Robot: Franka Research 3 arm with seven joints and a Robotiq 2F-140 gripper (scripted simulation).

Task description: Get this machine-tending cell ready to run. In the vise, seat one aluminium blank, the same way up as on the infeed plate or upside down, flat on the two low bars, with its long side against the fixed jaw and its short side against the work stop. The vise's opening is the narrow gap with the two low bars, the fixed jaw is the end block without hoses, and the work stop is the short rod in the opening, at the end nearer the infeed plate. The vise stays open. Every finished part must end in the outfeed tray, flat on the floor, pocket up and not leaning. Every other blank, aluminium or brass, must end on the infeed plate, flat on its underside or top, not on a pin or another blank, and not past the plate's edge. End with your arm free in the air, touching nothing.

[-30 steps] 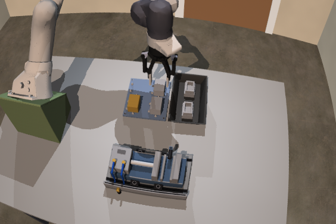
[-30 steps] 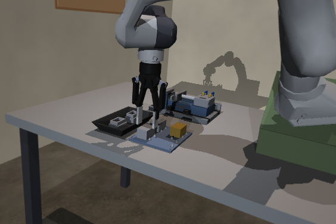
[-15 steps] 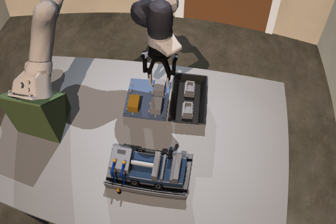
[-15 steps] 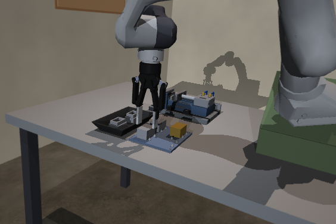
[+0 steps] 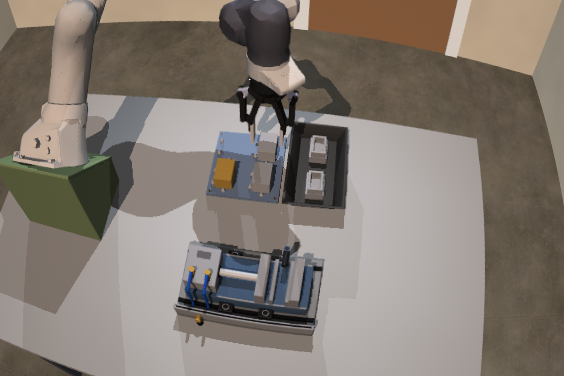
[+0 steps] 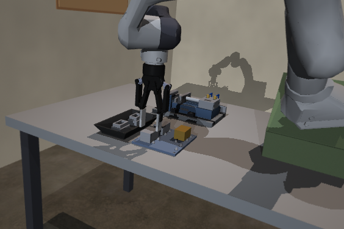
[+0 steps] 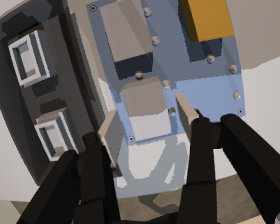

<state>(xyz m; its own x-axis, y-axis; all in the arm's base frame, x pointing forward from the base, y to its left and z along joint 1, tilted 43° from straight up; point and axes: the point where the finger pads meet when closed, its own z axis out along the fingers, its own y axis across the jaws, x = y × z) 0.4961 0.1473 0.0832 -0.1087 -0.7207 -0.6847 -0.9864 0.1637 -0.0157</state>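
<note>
My pincer hangs over the far end of the infeed plate, its fingers half spread, one on each side of the far aluminium blank and pinching nothing; from the wrist view I cannot tell whether the pads touch the blank's sides or stand just off them. My own dark linkage fills the bottom of that view but leaves the plate's edge below the blank showing between the fingers. The second aluminium blank lies flat just nearer on the same plate, and the brass blank lies to their left, apart from both. Right of the plate, the outfeed tray holds two finished parts, pockets up; the tray's dark walls make it hard to judge how flat they sit. The vise stands nearer on the table, well apart from my pincer, its opening too small to make out the low bars or the work stop clearly.
</note>
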